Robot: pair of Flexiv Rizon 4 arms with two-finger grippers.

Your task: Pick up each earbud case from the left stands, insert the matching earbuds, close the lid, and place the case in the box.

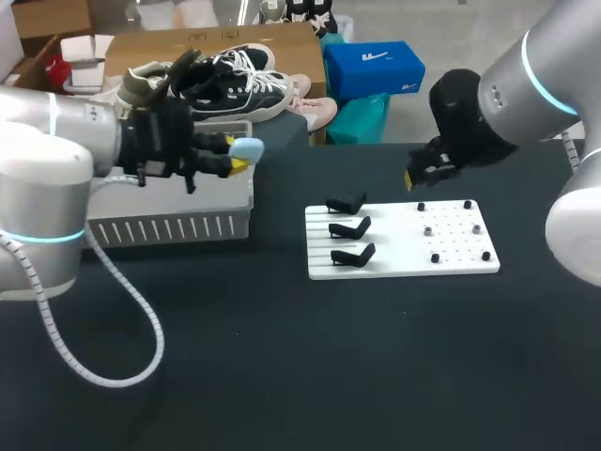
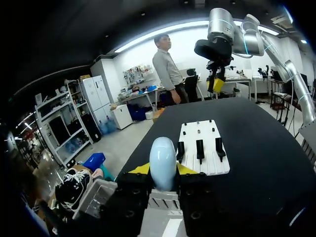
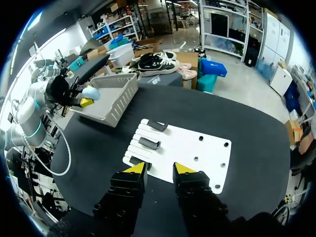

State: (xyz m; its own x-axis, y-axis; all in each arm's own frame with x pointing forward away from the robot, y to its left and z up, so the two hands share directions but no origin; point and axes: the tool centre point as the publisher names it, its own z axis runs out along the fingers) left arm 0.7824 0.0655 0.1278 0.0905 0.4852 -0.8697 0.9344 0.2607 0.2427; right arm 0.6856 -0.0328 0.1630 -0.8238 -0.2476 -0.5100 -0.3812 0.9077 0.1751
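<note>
Head view: pale blue egg-shaped earbud case [image 1: 248, 148] is clamped by left gripper [image 1: 235, 156] above grey slatted box [image 1: 169, 228]; right gripper [image 1: 413, 176] is held parted near white board [image 1: 455, 256] with black stands [image 1: 349, 228].

Earbud case [image 2: 163, 160]: one, pale blue, gripped by the left claw [image 1: 235, 153].
Stands [image 1: 349, 228]: three, black, ahead of the right claw [image 3: 159, 169].
Board [image 1: 460, 242]: one, white, carrying all three stands.
Box [image 1: 169, 225]: one, slatted, beneath the left claw.
Claws: two.
</note>
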